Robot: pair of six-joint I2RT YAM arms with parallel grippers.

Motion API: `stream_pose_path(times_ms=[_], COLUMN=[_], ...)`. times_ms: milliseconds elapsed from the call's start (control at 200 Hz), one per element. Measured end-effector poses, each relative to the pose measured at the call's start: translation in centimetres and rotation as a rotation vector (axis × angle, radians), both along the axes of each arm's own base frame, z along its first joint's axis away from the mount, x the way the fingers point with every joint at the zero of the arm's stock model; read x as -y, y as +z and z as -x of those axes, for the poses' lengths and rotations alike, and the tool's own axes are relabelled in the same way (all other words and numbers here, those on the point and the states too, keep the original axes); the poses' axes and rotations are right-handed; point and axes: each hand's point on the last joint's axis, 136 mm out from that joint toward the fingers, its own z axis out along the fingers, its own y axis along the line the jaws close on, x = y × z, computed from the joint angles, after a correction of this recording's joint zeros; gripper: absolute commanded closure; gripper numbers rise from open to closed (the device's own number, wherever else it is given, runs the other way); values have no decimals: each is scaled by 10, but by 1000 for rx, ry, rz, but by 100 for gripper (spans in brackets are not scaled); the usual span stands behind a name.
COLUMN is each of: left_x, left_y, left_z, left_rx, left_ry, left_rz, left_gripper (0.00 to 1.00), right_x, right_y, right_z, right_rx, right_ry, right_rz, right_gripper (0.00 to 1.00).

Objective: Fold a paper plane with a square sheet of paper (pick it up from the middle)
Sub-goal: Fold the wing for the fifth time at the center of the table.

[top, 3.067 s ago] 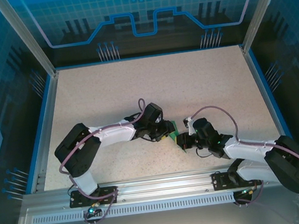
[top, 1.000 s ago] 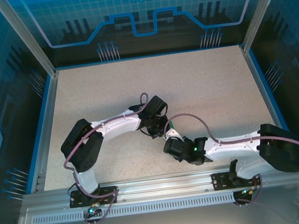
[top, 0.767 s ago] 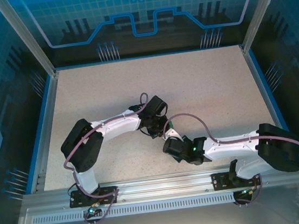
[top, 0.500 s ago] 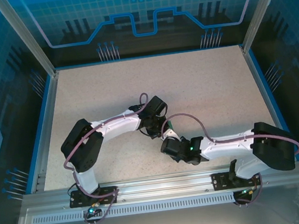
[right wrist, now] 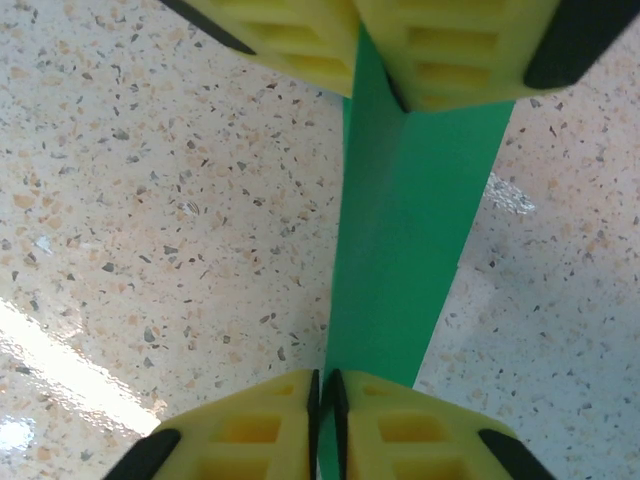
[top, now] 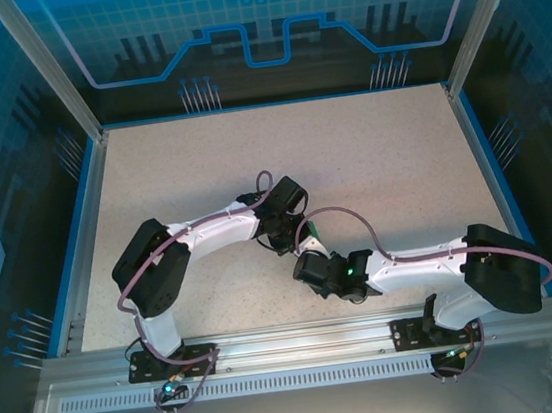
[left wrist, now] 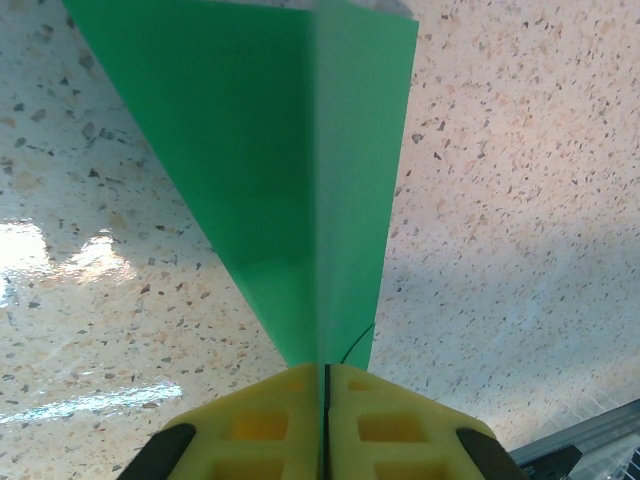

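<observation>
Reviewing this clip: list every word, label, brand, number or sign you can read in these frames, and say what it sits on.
None: no text can be read.
folded green paper: plain, unmarked.
left gripper and right gripper: no lettering.
speckled table: no marks.
blue back panel: gear and line graphics, no words.

Since the earliest picture I see the right arm (top: 415, 268) swung left, its forearm now stretched low along the near edge. The right gripper (top: 305, 256) has moved left and tucked in under the left gripper (top: 295, 237). The left arm (top: 218, 229) has shifted slightly far and right. The green paper (top: 311, 229), earlier plainly exposed between the grippers, is reduced to a sliver from above.
</observation>
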Motion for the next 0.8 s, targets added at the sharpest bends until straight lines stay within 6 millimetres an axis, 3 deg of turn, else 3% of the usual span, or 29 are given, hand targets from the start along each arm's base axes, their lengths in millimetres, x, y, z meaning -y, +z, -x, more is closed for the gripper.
stream_pose_path(times_ms=[105,295,460,705,800], left_x=[-1,-3,-11,-26,-33], left_y=[0,-1,-1,31,42], left_z=[0,-2,-7,-17,-17], left_rx=[4,9,16,94,122], left_ry=[-8,-3,10,34,51], left_rz=[-4,-12,-27,12,21], left_gripper=[90,82,67,39,38], right_x=[1,-3,-4,-3,-6], right_y=[0,0,-3,-5,-1], right_z=[-1,-1,-4,-14,-15], right_rx=[-1,-45,-107,-220,-254], right_ry=[-13,-25,-43,-86,-84], right_rz=[-5,-65,-162,-357,-430], right_gripper=[100,100,100,100,100])
